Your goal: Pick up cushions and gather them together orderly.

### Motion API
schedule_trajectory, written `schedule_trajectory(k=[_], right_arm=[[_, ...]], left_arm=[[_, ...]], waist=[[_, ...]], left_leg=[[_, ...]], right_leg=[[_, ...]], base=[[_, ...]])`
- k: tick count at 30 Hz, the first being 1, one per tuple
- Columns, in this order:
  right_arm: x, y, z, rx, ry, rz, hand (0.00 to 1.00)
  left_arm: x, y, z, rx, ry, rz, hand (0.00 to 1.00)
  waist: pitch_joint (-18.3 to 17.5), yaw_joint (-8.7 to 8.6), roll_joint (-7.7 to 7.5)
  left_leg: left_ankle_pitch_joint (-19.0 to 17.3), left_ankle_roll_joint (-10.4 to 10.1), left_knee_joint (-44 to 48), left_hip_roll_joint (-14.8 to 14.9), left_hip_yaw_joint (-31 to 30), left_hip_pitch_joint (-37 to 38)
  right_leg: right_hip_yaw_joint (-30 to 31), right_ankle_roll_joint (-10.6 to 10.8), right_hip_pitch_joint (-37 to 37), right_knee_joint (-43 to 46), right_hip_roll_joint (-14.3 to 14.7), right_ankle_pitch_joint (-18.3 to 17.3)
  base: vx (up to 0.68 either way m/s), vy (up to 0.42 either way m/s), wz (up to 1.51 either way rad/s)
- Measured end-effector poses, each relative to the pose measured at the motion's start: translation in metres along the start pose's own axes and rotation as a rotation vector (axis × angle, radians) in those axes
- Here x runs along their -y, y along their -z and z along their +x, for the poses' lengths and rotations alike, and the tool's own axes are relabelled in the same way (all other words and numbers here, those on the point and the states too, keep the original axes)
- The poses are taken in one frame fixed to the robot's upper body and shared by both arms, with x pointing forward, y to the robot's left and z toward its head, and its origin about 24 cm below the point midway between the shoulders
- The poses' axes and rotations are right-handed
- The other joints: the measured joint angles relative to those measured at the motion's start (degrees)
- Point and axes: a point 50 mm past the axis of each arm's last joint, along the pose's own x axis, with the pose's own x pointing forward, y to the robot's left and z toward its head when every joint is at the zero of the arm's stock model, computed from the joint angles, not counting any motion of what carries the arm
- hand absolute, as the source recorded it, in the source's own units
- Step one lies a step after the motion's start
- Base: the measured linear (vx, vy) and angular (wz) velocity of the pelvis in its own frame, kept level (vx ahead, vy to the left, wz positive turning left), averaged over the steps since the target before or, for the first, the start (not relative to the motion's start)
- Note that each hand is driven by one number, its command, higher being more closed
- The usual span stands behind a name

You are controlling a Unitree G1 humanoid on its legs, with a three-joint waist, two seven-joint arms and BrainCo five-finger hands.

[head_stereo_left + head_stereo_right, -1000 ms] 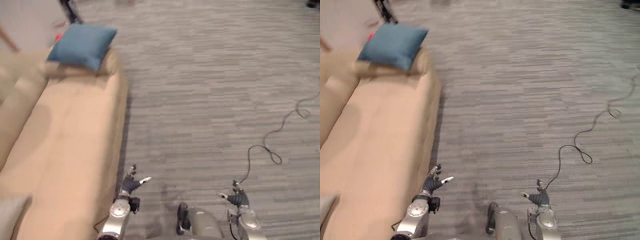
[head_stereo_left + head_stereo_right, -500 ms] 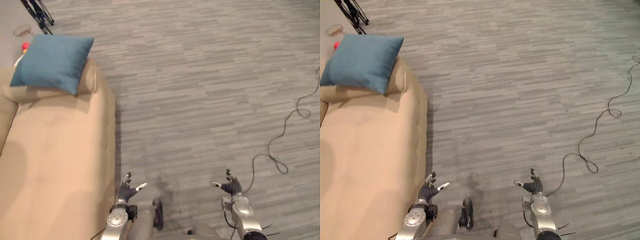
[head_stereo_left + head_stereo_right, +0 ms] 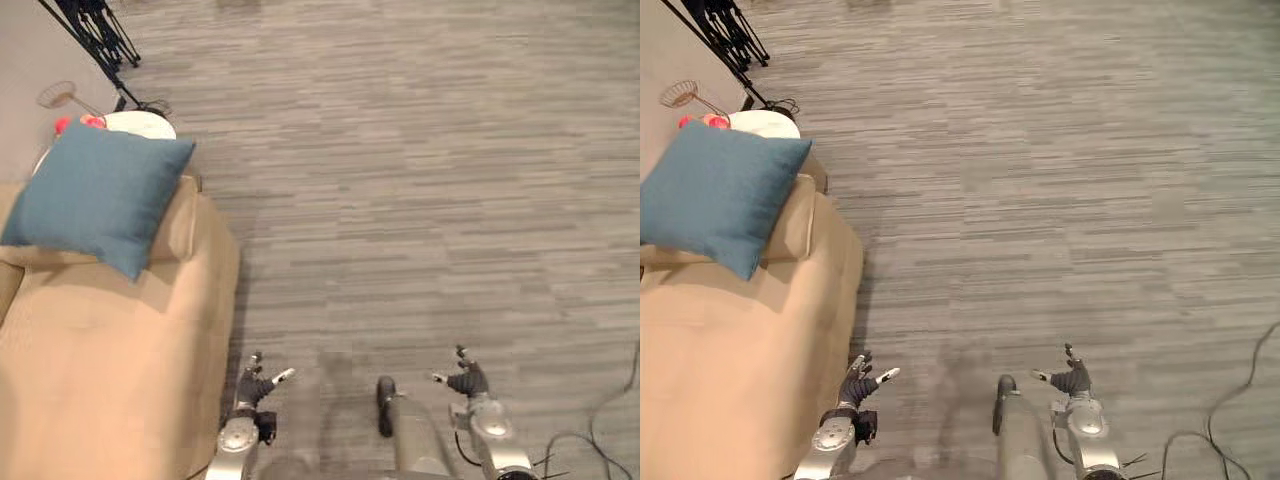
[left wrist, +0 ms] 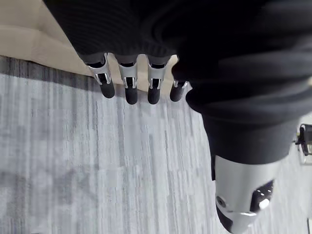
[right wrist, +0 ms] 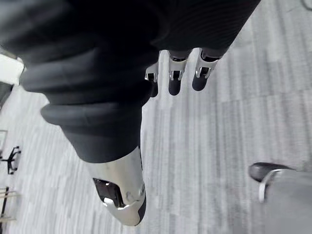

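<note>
The blue cushion (image 3: pixel 95 195) lies at the left side of the frame, a little above the middle. It rests tilted on the armrest at the far end of the beige sofa (image 3: pixel 110 370), and one of its corners hangs down toward the seat. The sofa fills the lower left part of the frame.

Just behind the cushion, toward the upper left, a white round top (image 3: pixel 140 122) shows, with some small red things (image 3: pixel 75 123) on its edge. What they are I cannot tell. The black legs of a stand (image 3: pixel 100 30) are in the upper left corner. The grey striped floor (image 3: pixel 420 200) takes the rest of the frame.

The left hand (image 3: pixel 255 380) is at the bottom of the frame, left of the middle, just beside the front edge of the sofa and well apart from the cushion. In its wrist view the fingers (image 4: pixel 127 87) are straight in a row, the thumb is apart from them, and they hold nothing; the floor and the side of the sofa show past them.

The right hand (image 3: pixel 467 381) is at the bottom, right of the middle, over the floor. Its fingers (image 5: pixel 174 78) are also relaxed and spread, with nothing in them.
</note>
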Motion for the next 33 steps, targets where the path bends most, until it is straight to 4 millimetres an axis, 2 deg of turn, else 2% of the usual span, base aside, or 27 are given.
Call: schedule_trajectory(k=[2, 4, 5, 7, 8, 9, 10, 11, 12, 13, 14, 15, 16, 17, 18, 20, 22, 23, 24, 26, 27, 28, 29, 30, 31, 32, 33], right_arm=[[-0.008, -0.002, -0.001, 0.006, -0.011, 0.033, 0.0], [-0.006, -0.003, 0.0, 0.016, 0.001, 0.062, 0.0], [-0.005, -0.005, 0.001, 0.021, 0.005, 0.061, 0.0], [0.003, -0.006, 0.003, 0.024, 0.033, 0.071, 0.0], [0.01, 0.0, 0.002, 0.003, 0.053, 0.062, 0.0], [0.013, 0.009, 0.001, -0.037, 0.058, 0.05, 0.0], [0.011, 0.012, 0.0, -0.051, 0.049, 0.049, 0.0], [0.01, 0.013, 0.0, -0.054, 0.045, 0.045, 0.0], [0.009, 0.014, 0.0, -0.062, 0.042, 0.043, 0.0], [0.009, 0.012, 0.002, -0.059, 0.043, 0.043, 0.0], [0.01, 0.013, 0.002, -0.064, 0.045, 0.043, 0.0], [0.013, 0.023, -0.001, -0.098, 0.055, 0.044, 0.0], [0.011, 0.034, -0.009, -0.132, 0.055, 0.053, 0.0], [0.01, 0.035, -0.009, -0.136, 0.054, 0.054, 0.0], [0.008, 0.046, -0.017, -0.169, 0.047, 0.058, 0.0], [0.003, 0.049, -0.021, -0.175, 0.031, 0.062, 0.0], [-0.004, 0.044, -0.024, -0.145, 0.023, 0.088, 0.0], [-0.006, 0.042, -0.025, -0.135, 0.021, 0.096, 0.0], [-0.008, 0.038, -0.026, -0.111, 0.018, 0.109, 0.0], [-0.009, 0.036, -0.027, -0.1, 0.02, 0.118, 0.0], [-0.011, 0.038, -0.029, -0.108, 0.019, 0.127, 0.0], [-0.01, 0.04, -0.03, -0.112, 0.022, 0.126, 0.0], [-0.008, 0.042, -0.031, -0.122, 0.026, 0.123, 0.0], [-0.006, 0.035, -0.029, -0.093, 0.026, 0.123, 0.0], [-0.006, 0.032, -0.029, -0.079, 0.024, 0.126, 0.0], [-0.007, 0.028, -0.028, -0.059, 0.022, 0.133, 0.0], [-0.012, 0.024, -0.029, -0.043, 0.013, 0.15, 0.0]], left_arm=[[0.0, 0.0, 0.0, -0.001, 0.002, -0.001, 0.0], [-0.001, 0.0, -0.001, 0.006, -0.001, -0.001, 0.0], [-0.001, -0.001, -0.001, 0.007, -0.001, -0.002, 0.0], [0.0, -0.001, -0.001, 0.008, 0.0, -0.003, 0.0], [0.0, 0.003, -0.003, -0.004, -0.001, -0.006, 0.0], [-0.003, 0.009, -0.006, -0.027, -0.009, 0.001, 0.0], [-0.005, 0.009, -0.005, -0.029, -0.011, 0.006, 0.0], [-0.006, 0.007, -0.003, -0.022, -0.017, 0.009, 0.0], [-0.008, 0.006, -0.003, -0.021, -0.023, 0.009, 0.0], [-0.009, 0.009, -0.004, -0.031, -0.027, 0.011, 0.0], [-0.008, 0.011, -0.005, -0.036, -0.028, 0.01, 0.0], [-0.01, 0.018, -0.008, -0.06, -0.034, 0.009, 0.0], [-0.017, 0.026, -0.009, -0.097, -0.043, 0.034, 0.0], [-0.017, 0.027, -0.009, -0.1, -0.042, 0.035, 0.0], [-0.017, 0.029, -0.01, -0.112, -0.044, 0.04, 0.0], [-0.019, 0.031, -0.01, -0.121, -0.047, 0.044, 0.0], [-0.017, 0.028, -0.009, -0.109, -0.044, 0.041, 0.0], [-0.016, 0.027, -0.009, -0.105, -0.042, 0.04, 0.0], [-0.013, 0.023, -0.007, -0.092, -0.038, 0.033, 0.0], [-0.01, 0.021, -0.007, -0.077, -0.033, 0.031, 0.0], [-0.011, 0.022, -0.008, -0.082, -0.034, 0.037, 0.0], [-0.011, 0.023, -0.008, -0.086, -0.032, 0.039, 0.0], [-0.002, 0.022, -0.008, -0.086, -0.017, 0.02, 0.0], [0.006, 0.024, -0.01, -0.09, -0.004, 0.004, 0.0], [0.008, 0.024, -0.01, -0.091, -0.001, -0.002, 0.0], [0.01, 0.022, -0.01, -0.086, 0.002, -0.01, 0.0], [0.011, 0.02, -0.008, -0.078, 0.004, -0.011, 0.0]], waist=[[0.7, 1.57, -1.37], [0.3, 2.83, -2.97], [0.5, 2.99, -2.99], [0.7, 3.05, -1.26], [0.0, 2.98, 0.2], [-0.4, 3.39, 0.35], [-0.9, 3.55, -0.29], [-1.3, 3.54, -1.49], [-1.2, 3.82, -2.08], [-1.2, 4.09, -2.64], [-1.2, 4.0, -2.56], [-1.2, 3.49, -2.67], [-1.5, 2.05, -4.68], [-1.5, 1.97, -4.79], [-1.6, 1.09, -5.51], [-1.5, 1.01, -5.16], [-1.4, 0.98, -4.79], [-1.4, 0.9, -4.83], [-1.4, 0.81, -4.71], [-1.9, 1.15, -4.96], [-2.9, 0.93, -6.91], [-3.0, 0.63, -6.9], [-3.3, 1.55, -5.33], [-3.7, 1.09, -3.98], [-3.7, 0.92, -3.57], [-3.6, 1.16, -3.34], [-3.4, 1.26, -3.56]], left_leg=[[-3.5, 1.1, 4.8, 1.8, 3.5, -4.7], [-5.7, 2.0, -4.5, -0.1, 7.5, -11.1], [-5.7, 2.2, -9.2, -0.7, 8.1, -12.9], [-4.7, 1.2, -25.3, -2.3, 10.7, -14.4], [-0.7, -0.5, -37.9, -3.3, 13.9, -13.7], [6.4, 7.6, -41.0, -4.2, 16.2, -12.4], [5.9, 7.5, -41.6, -5.6, 16.4, -11.7], [4.7, 9.5, -41.6, -7.7, 15.7, -11.8], [4.1, 10.2, -40.9, -8.8, 15.2, -11.9], [1.8, 11.9, -38.6, -10.4, 14.4, -11.6], [1.1, 12.0, -38.2, -10.6, 14.1, -11.3], [-1.8, 11.7, -39.0, -12.6, 11.1, -8.2], [-2.4, 12.0, -42.9, -16.5, 6.5, -2.5], [-2.3, 12.0, -43.1, -16.8, 5.9, -2.0], [-2.3, 12.0, -44.5, -18.4, 2.9, 2.1], [-2.3, 12.0, -45.2, -18.8, 0.9, 5.5], [-3.2, 10.6, -45.4, -19.0, -2.4, 8.8], [-3.7, 10.1, -45.3, -19.0, -3.2, 9.4], [-5.8, 10.3, -43.6, -18.5, -6.1, 10.4], [-9.4, 9.3, -41.4, -18.2, -10.0, 10.6], [-11.8, 8.4, -40.7, -19.0, -11.9, 11.3], [-12.7, 8.1, -40.2, -18.8, -13.0, 11.8], [-13.3, 7.3, -38.6, -17.2, -14.3, 11.7], [-13.2, 5.8, -33.9, -15.4, -13.8, 9.8], [-13.0, 4.7, -31.7, -14.6, -13.0, 8.9], [-11.7, 2.1, -25.0, -12.5, -9.2, 6.0], [-10.0, -1.4, -15.5, -8.3, -3.4, 1.9]], right_leg=[[-0.5, -0.5, 7.8, -4.3, -0.3, -0.7], [-1.9, 1.0, 14.8, -9.9, -2.6, -2.3], [-2.6, 1.6, 16.2, -11.1, -2.9, -2.8], [-4.4, 3.5, 19.6, -12.6, -3.7, -4.5], [-6.0, 4.9, 22.3, -13.8, -3.5, -6.0], [-6.8, 6.3, 25.4, -14.5, -3.7, -7.6], [-7.3, 6.4, 26.2, -14.5, -4.9, -7.6], [-8.0, 6.3, 26.0, -13.3, -6.6, -7.5], [-7.9, 6.3, 25.8, -11.5, -7.6, -7.5], [-7.5, 7.8, 25.2, -5.6, -9.0, -6.6], [-7.5, 8.4, 24.9, -3.5, -9.3, -6.4], [-6.9, 12.6, 21.8, 9.0, -11.1, -3.8], [-2.7, 12.0, 14.7, 29.9, -14.0, 2.2], [-2.1, 11.9, 14.1, 31.3, -14.0, 2.0], [2.1, 10.3, 8.8, 40.5, -12.2, -2.2], [5.3, 9.0, 3.3, 40.6, -9.6, -6.7], [7.1, 8.8, -2.9, 30.9, -7.2, -9.8], [7.7, 8.6, -3.9, 27.7, -6.3, -10.0], [10.2, 8.4, -5.0, 19.6, -4.1, -9.7], [14.9, 8.5, -4.2, 7.3, -1.4, -6.9], [17.2, 7.6, -3.7, 2.7, -1.8, -0.4], [17.5, 7.5, -3.3, 4.1, -1.6, 1.4], [14.5, 6.2, -2.8, 5.9, -1.6, -0.9], [10.8, 5.2, -1.4, 5.7, -2.0, -2.4], [9.5, 4.7, -0.6, 5.4, -2.1, -3.0], [7.0, 3.5, 1.4, 5.1, -2.0, -4.1], [4.1, 2.3, 4.7, 3.4, -2.0, -4.8]], base=[[0.58, -0.125, 0.11], [0.55, -0.046, 0.24], [0.55, 0.055, 0.32], [0.46, 0.136, 0.39], [0.51, 0.183, 0.47], [0.53, 0.187, 0.54], [0.53, 0.191, 0.71], [0.42, 0.163, 0.7], [0.6, 0.247, 0.92], [0.39, 0.161, 0.66], [0.58, 0.296, 0.88], [0.56, 0.261, 1.42], [0.56, 0.261, 1.4], [0.47, 0.114, 1.66], [0.4, 0.043, 1.01], [0.47, 0.042, 1.16], [0.41, -0.001, 1.19], [0.41, -0.071, 1.22], [0.5, -0.16, 1.28], [0.5, -0.216, 1.34], [0.35, -0.211, 1.26], [0.43, -0.271, 1.33], [0.4, -0.26, 1.2], [0.37, -0.242, 1.11], [0.36, -0.236, 1.14], [0.35, -0.232, 1.0], [0.32, -0.216, 0.91]])
